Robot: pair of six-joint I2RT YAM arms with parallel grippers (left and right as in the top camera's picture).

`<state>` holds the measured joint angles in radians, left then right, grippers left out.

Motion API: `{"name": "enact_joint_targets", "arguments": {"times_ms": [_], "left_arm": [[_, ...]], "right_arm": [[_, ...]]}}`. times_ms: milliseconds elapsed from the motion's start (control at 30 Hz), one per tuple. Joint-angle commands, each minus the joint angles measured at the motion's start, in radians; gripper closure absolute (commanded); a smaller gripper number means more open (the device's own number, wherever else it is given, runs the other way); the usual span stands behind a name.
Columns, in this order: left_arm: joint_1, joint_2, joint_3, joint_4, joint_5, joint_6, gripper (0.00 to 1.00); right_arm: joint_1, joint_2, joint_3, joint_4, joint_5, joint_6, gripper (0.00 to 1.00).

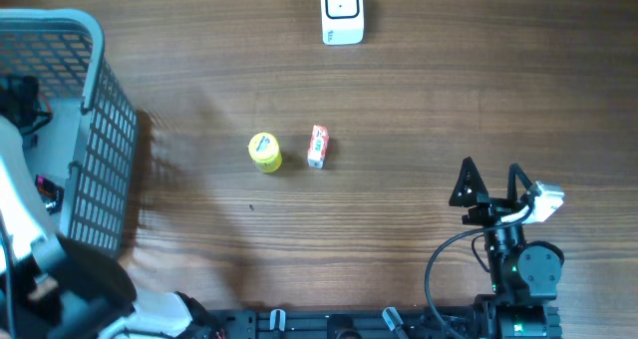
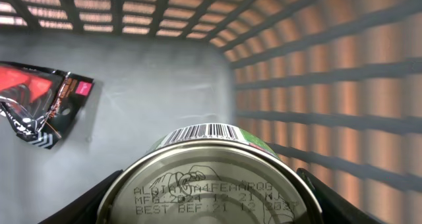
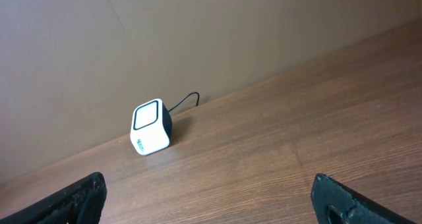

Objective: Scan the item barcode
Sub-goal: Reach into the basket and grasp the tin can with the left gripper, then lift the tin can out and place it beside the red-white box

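Pretty cramped on the left: the left claw (image 2: 208, 201) is down inside the grey basket (image 1: 100, 130), mesh wall close on its right and a crinkled red-and-black packet (image 2: 39, 102) lying off to its left. The can (image 2: 211, 178) sits right between its fingers (image 2: 86, 201), clamped on both sides, barcode facing up at the far edge. Loads of bare tabletop (image 1: 449, 100) otherwise. The right claw (image 1: 490, 179) hangs wide open near the front edge, holding nothing. The scanner (image 1: 342, 12) sits at the back edge, well apart from the basket.
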<state>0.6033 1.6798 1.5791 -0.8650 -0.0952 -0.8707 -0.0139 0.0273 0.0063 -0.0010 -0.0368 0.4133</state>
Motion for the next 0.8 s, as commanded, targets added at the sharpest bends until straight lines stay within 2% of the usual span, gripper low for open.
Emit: {"name": "enact_joint_targets", "arguments": {"times_ms": [0,100,200,267,367,433,600,700,767], "left_arm": [[0.003,-0.161,0.003,-0.012,0.059,0.003,0.44],[-0.001,-0.259,0.003,-0.015,0.179,-0.006,0.44],[-0.059,-0.324,0.003,0.008,0.325,-0.036,0.44],[-0.145,-0.34,0.003,0.021,0.364,-0.077,0.43],[-0.343,-0.335,0.003,0.076,0.363,-0.085,0.41],[-0.482,-0.33,0.003,0.127,0.325,-0.085,0.41],[-0.909,-0.228,0.003,0.187,0.093,-0.084,0.37],[-1.126,-0.074,0.003,0.217,-0.048,-0.08,0.35],[-1.213,0.038,0.003,0.229,-0.06,-0.08,0.36]], "right_arm": [[0.003,-0.004,-0.001,0.002,-0.01,-0.018,0.0],[0.003,-0.004,-0.001,0.002,-0.01,-0.018,0.0],[0.003,-0.004,-0.001,0.002,-0.01,-0.018,0.0],[0.003,-0.004,-0.001,0.002,-0.01,-0.018,0.0],[0.003,-0.004,-0.001,0.002,-0.01,-0.018,0.0],[0.003,-0.004,-0.001,0.002,-0.01,-0.018,0.0],[0.003,-0.004,-0.001,0.002,-0.01,-0.018,0.0],[0.003,-0.004,-0.001,0.002,-0.01,-0.018,0.0],[0.003,-0.004,-0.001,0.002,-0.01,-0.018,0.0]]}}
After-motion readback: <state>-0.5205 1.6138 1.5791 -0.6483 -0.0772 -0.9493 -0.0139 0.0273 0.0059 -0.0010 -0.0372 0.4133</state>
